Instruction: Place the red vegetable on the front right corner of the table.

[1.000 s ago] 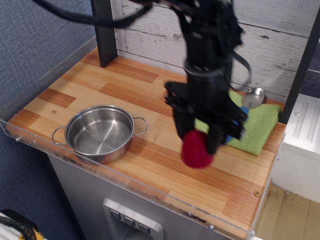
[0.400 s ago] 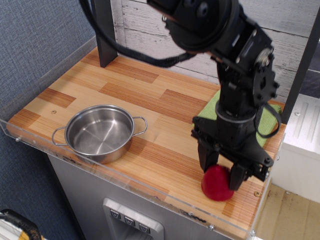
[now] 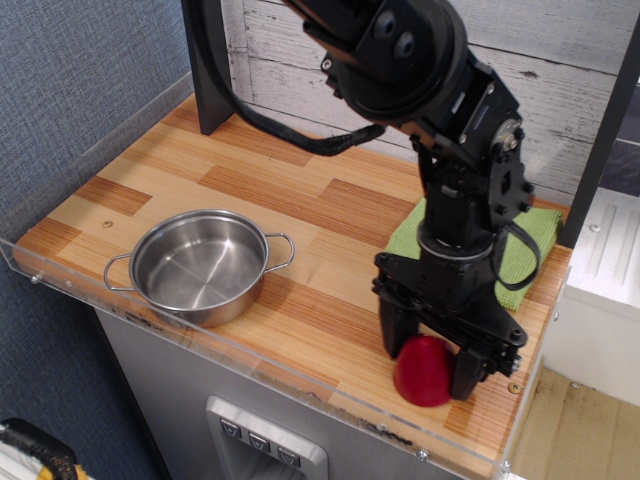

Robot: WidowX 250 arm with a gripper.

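Observation:
The red vegetable [image 3: 422, 372], a glossy dark-red dome, sits on the wood-plank table [image 3: 250, 170] at its front right corner, close to the corner screw [image 3: 514, 387]. My gripper [image 3: 430, 358] points down over it, with one black finger on each side, opened to let go of the dome. The vegetable looks to rest on the tabletop. The upper part of the dome shows between the fingers.
A steel pot [image 3: 197, 262] stands at the front left. A green cloth [image 3: 535, 232] lies at the back right, mostly hidden by my arm. A black post [image 3: 205, 60] rises at the back left. The clear acrylic rim [image 3: 300, 385] runs along the front edge.
My gripper carried the red vegetable from mid-table to the front right corner and lowered it. In the last half second it shifted slightly left and down onto the tabletop.

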